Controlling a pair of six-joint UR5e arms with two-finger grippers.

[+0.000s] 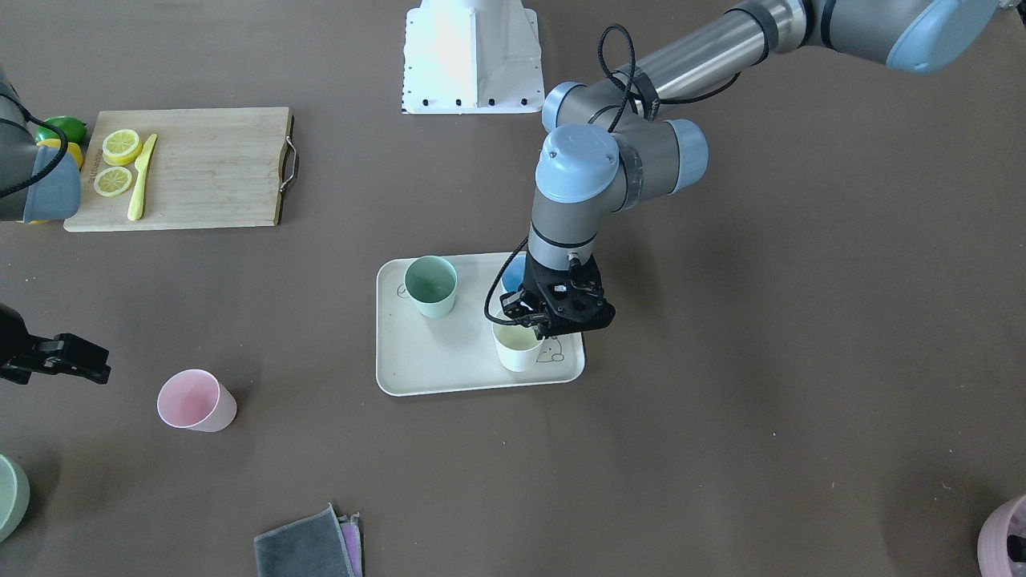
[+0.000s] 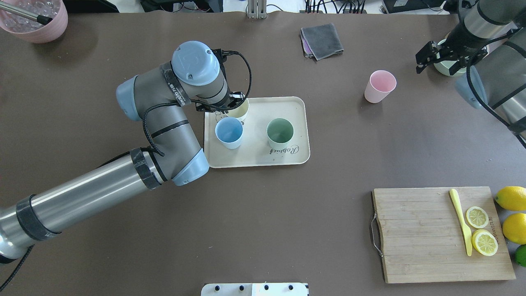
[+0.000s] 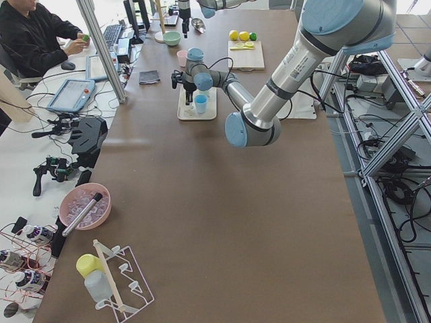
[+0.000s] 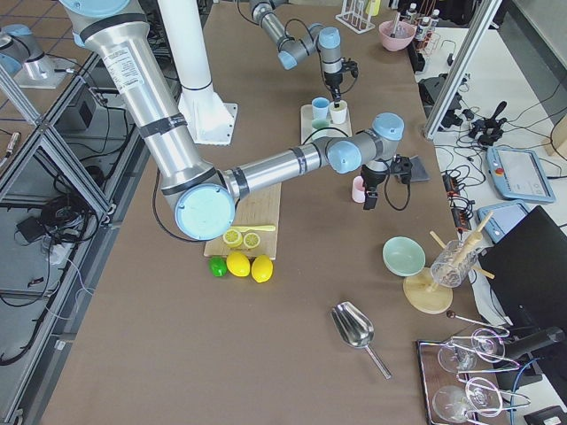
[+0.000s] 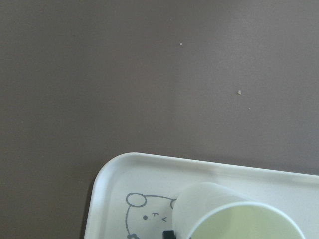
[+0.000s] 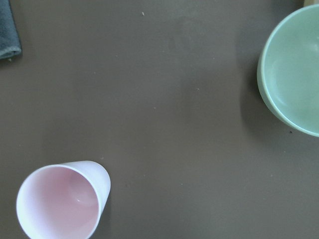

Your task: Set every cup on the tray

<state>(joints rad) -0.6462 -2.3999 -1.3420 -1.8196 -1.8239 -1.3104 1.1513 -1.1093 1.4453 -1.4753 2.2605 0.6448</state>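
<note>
The beige tray (image 1: 433,365) lies mid-table with the sage green cup (image 1: 430,284), the light blue cup (image 1: 513,272) and the cream-yellow cup (image 1: 517,349) standing on it. My left gripper (image 1: 541,328) reaches down onto the cream-yellow cup's rim. In the left wrist view a dark fingertip (image 5: 169,233) touches that cup's (image 5: 239,214) outer wall, so the gripper looks shut on it. The pink cup (image 1: 196,401) stands upright on the table, off the tray. My right gripper (image 1: 88,365) is open and empty, hovering beside the pink cup (image 6: 62,201).
A green bowl (image 6: 294,69) sits close to my right gripper. A bamboo cutting board (image 1: 208,168) holds lemon slices and a yellow knife, with whole lemons beside it. A grey cloth (image 1: 309,545) and a mauve pot (image 1: 1006,537) lie at the table's far edge.
</note>
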